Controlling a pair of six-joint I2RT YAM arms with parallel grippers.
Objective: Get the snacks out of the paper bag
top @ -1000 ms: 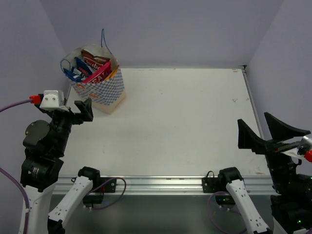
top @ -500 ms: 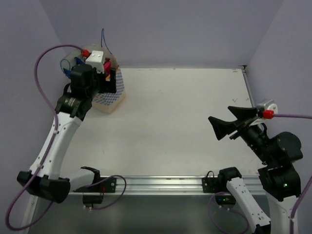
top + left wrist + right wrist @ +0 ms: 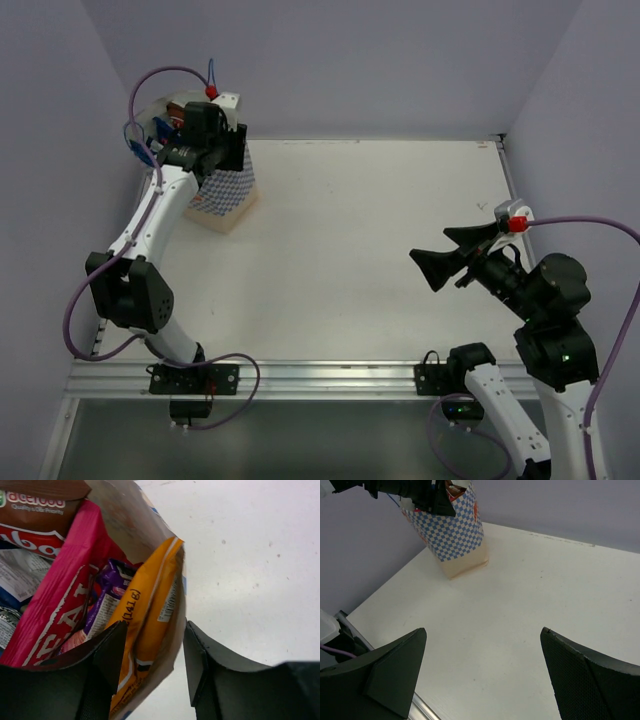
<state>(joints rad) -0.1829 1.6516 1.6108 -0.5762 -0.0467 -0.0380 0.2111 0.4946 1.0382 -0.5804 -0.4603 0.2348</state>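
The paper bag (image 3: 226, 192), cream with blue checks, stands at the table's far left corner; the right wrist view shows it too (image 3: 454, 536). Inside it are the snacks: an orange packet (image 3: 145, 605) against the bag's wall, a purple one (image 3: 107, 593), a pink-red one (image 3: 57, 612) and a brown one (image 3: 35, 505). My left gripper (image 3: 154, 630) is at the bag's mouth (image 3: 224, 142). One finger is inside against the orange packet, the other outside the wall with a small gap. My right gripper (image 3: 430, 248) hangs wide open over the table's right part, holding nothing.
The white table (image 3: 380, 220) stretches from the bag to the right wall. Purple walls close in the back and both sides. A metal rail (image 3: 330, 375) runs along the near edge. Thin blue string handles (image 3: 135, 145) stick out of the bag's left side and back.
My left arm has swung from the near left up to the bag and lowered its jaws over the bag's right wall, narrowing them. My right arm has come down and turned toward the table's middle.
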